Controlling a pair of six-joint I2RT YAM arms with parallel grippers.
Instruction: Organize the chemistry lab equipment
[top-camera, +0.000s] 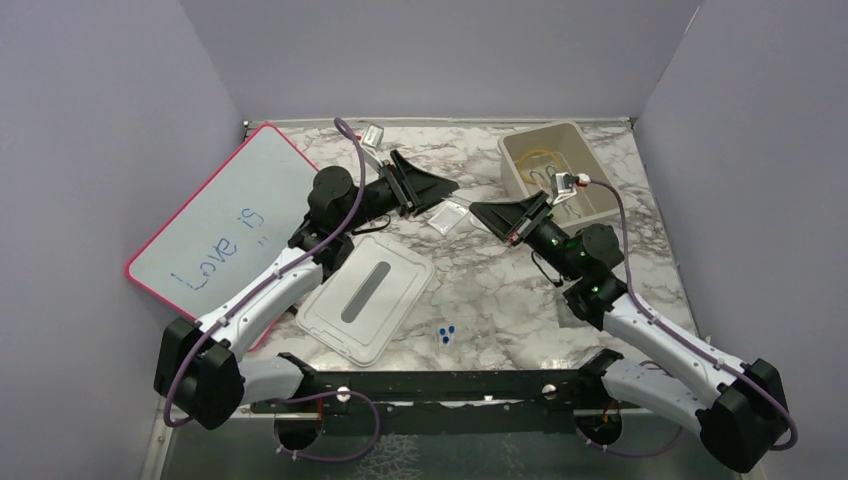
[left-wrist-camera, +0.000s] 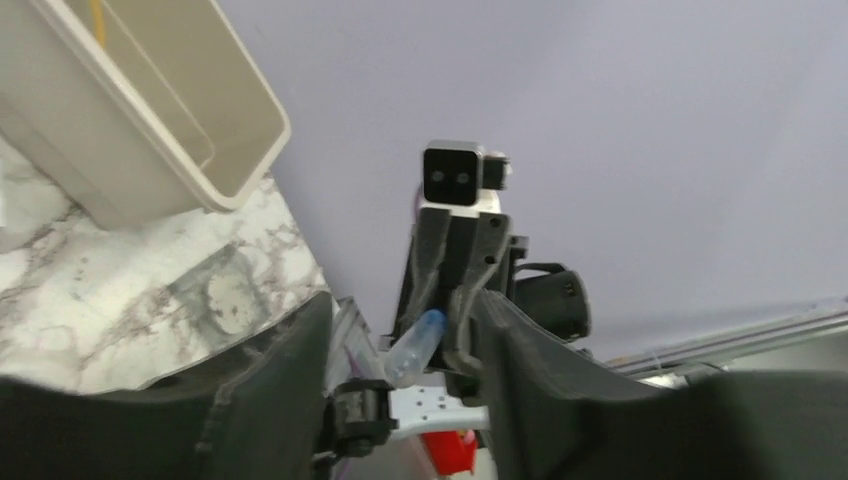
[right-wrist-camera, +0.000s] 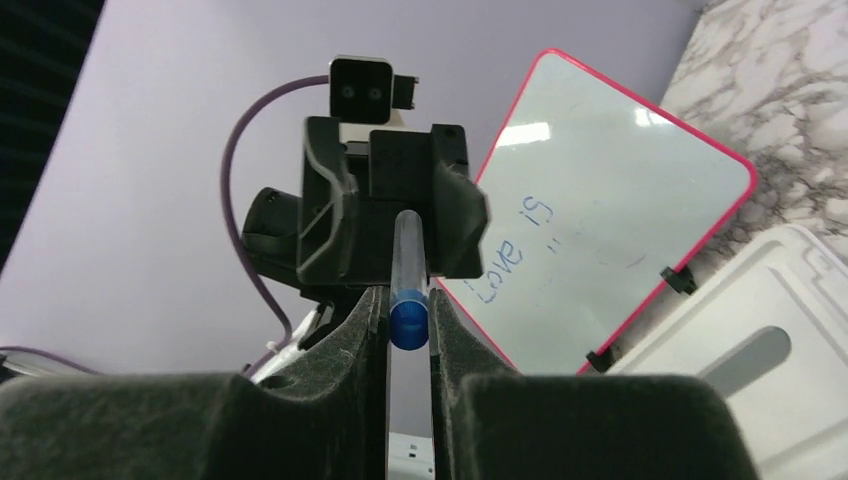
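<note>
**Clear tube gripped by right arm, tip to tip with left arm above mid-table**

Position of arms: Both arms reach inward over the marble table (top-camera: 500, 290). The left gripper (top-camera: 447, 188) and the right gripper (top-camera: 479, 211) point at each other, tips nearly meeting, near the middle of the far half of the table.

Item in hand: A clear tube (right-wrist-camera: 408, 250) with a blue cap (right-wrist-camera: 408, 315) lies along the line between the two grippers. In the right wrist view, the right jaws are clamped on the blue-capped end, both fingers pressed against it. The clear end reaches toward the left gripper.

Left jaws: They stand apart. In the left wrist view, the tube sits in the gap between the two fingers, with space on either side of it.

Other items: A small clear piece (top-camera: 451, 217) lies flat on the table, just under the gripper tips. A beige bin (top-camera: 540, 130) stands at the far right, close behind the right gripper. It holds a coil of amber tubing (top-camera: 538, 157); the rest of its contents are too small to identify. The bin's lid (top-camera: 365, 295) lies flat near the left arm. Three small blue-capped pieces (top-camera: 445, 333) sit just beside it toward the near edge. A red-framed whiteboard (top-camera: 230, 225) with handwriting leans against the left wall.
</note>
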